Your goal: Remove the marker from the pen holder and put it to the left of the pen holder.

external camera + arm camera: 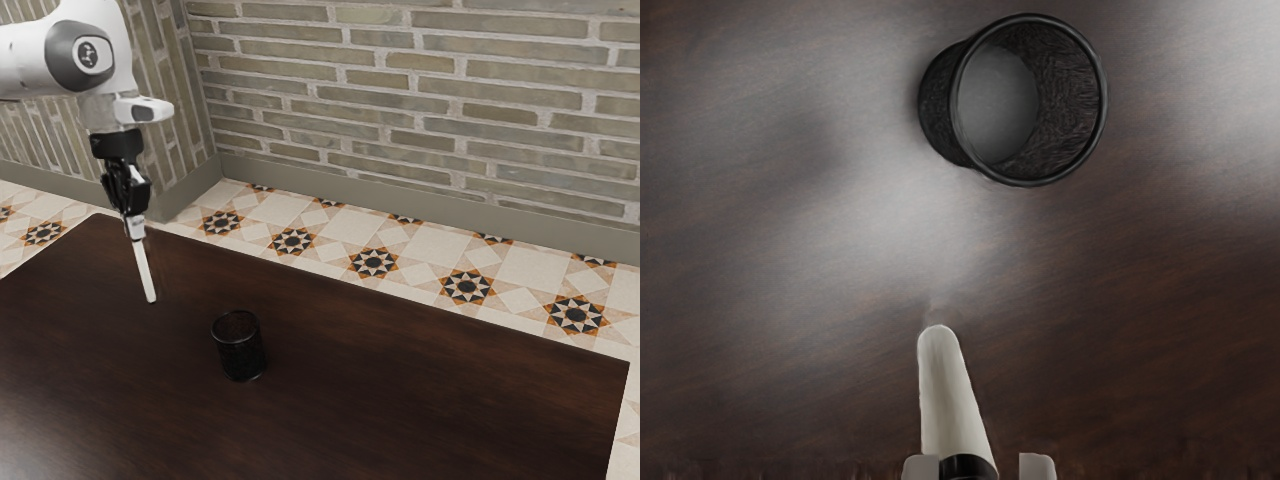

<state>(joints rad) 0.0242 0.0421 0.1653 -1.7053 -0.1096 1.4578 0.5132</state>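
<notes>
Over the table's far left part in the exterior view is my gripper [134, 212], pointing down and shut on the marker [147, 272]. The white marker hangs slightly tilted, its free end low over the tabletop; whether it touches the wood I cannot tell. The black pen holder [239, 346] stands upright, apart from the marker, nearer the exterior view's right and front. In the wrist view, the marker [952, 395] extends from between the fingertips of my gripper [979, 467], with a black band beside them. The inside of the pen holder [962, 110] looks empty there.
The dark wooden table [420, 390] reaches well past the pen holder toward the exterior view's right. Behind the table are a patterned tile floor [330, 228] and a brick wall [420, 90].
</notes>
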